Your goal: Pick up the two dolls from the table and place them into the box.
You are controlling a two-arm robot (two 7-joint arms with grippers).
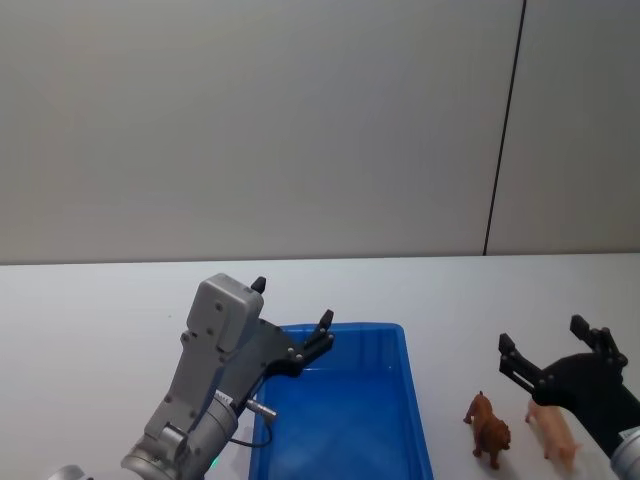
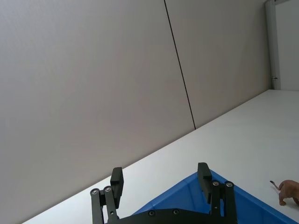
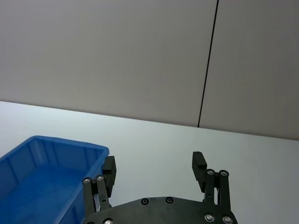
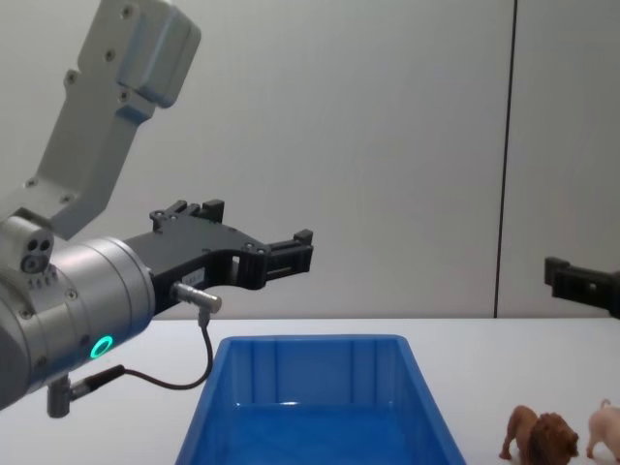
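Observation:
The blue box (image 1: 350, 420) sits empty on the white table (image 1: 100, 300). To its right stand the two dolls, a brown lion (image 1: 488, 425) and a pale pink pig (image 1: 553, 428), side by side. My left gripper (image 1: 292, 302) hovers open above the box's far left corner, holding nothing. Over the pig, my right gripper (image 1: 542, 335) hangs open and empty, raised off the table. From the chest, the lion (image 4: 541, 438) and pig (image 4: 605, 431) stand right of the box (image 4: 320, 407), with the left gripper (image 4: 257, 223) well above it. The left wrist view shows its gripper (image 2: 160, 172) over the box (image 2: 196, 196).
A grey wall with a dark vertical seam (image 1: 505, 130) runs behind the table. White tabletop stretches left of the box and beyond it. A thin cable (image 4: 199, 358) hangs under the left wrist near the box's left rim.

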